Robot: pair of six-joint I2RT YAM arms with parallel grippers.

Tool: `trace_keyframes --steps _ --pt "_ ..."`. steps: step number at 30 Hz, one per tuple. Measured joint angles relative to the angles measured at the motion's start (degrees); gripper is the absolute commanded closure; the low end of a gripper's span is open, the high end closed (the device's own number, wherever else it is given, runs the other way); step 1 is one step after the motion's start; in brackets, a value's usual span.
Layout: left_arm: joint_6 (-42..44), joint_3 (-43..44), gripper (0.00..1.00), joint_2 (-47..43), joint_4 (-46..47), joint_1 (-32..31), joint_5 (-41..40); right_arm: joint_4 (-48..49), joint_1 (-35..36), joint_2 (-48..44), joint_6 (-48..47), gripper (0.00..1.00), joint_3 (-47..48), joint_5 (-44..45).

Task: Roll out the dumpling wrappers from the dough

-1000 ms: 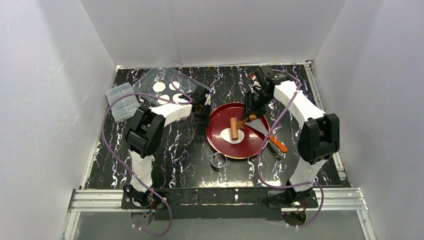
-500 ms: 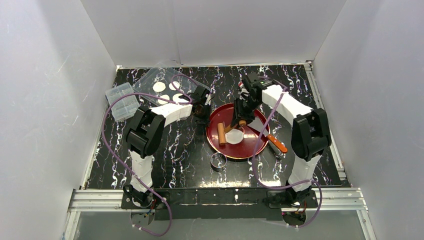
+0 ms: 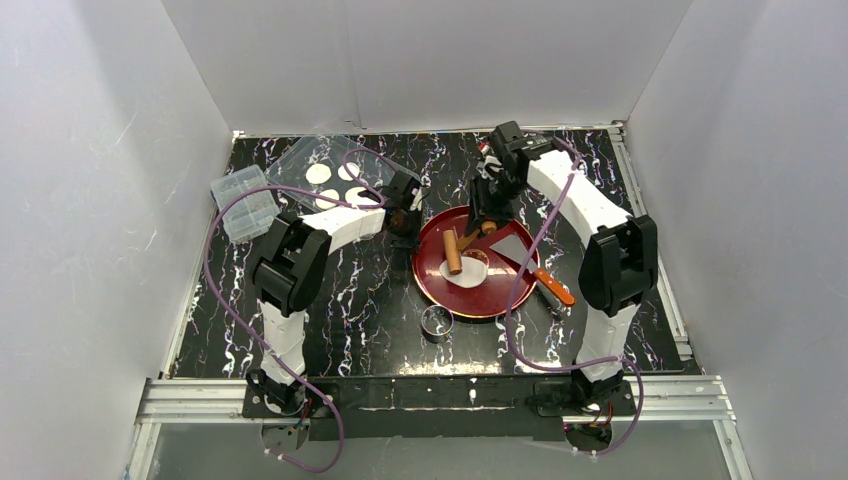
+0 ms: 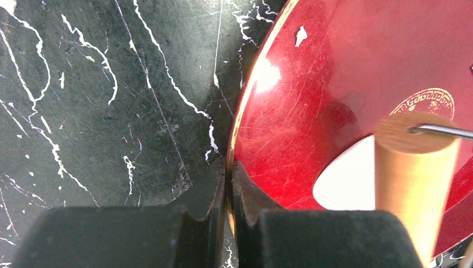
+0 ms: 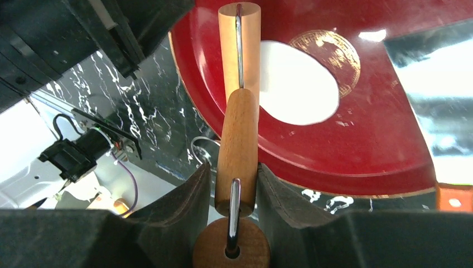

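Note:
A flattened white dough patch (image 3: 470, 273) lies on the red plate (image 3: 500, 295). My right gripper (image 3: 487, 216) is shut on the handle of a wooden roller (image 3: 453, 252), whose barrel rests on the dough's left edge. In the right wrist view the handle (image 5: 237, 156) sits between my right gripper's (image 5: 234, 168) fingers, with the barrel (image 5: 240, 39) beside the dough (image 5: 298, 84). My left gripper (image 3: 405, 222) is shut on the plate's left rim; the left wrist view shows the rim (image 4: 241, 111) pinched in my left gripper (image 4: 228, 172). Several round wrappers (image 3: 319, 173) lie at the back left.
The wrappers sit on a clear lid (image 3: 300, 155), with a clear plastic box (image 3: 243, 203) left of it. A small metal ring (image 3: 435, 321) stands in front of the plate. A scraper with an orange handle (image 3: 555, 288) lies across the plate's right side.
My right gripper has swung left and then back toward the far side, carrying the roller from the dough's middle to its left edge. The left gripper has stayed on the rim.

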Motion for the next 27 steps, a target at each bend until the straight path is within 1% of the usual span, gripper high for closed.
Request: trace_keyframes --steps 6,13,18,25,27 --pt "0.28 0.07 1.0 0.0 -0.04 -0.17 -0.37 -4.59 -3.06 -0.66 -2.62 0.99 -0.9 0.13" --pt "0.35 0.07 1.0 0.0 -0.04 -0.2 -0.44 -6.19 -2.82 -0.07 -4.0 0.99 -5.92 0.04" --pt "0.35 0.07 1.0 0.0 -0.07 -0.26 -0.57 -4.5 -1.7 1.03 -3.08 0.99 -6.71 -1.53" --pt "0.33 0.17 1.0 0.0 -0.22 -0.31 -0.72 1.75 4.15 0.83 -0.07 0.99 -8.28 -1.84" --pt "0.33 0.17 1.0 0.0 -0.22 -0.31 -0.72 2.29 4.81 0.87 0.26 0.99 -8.24 -1.64"
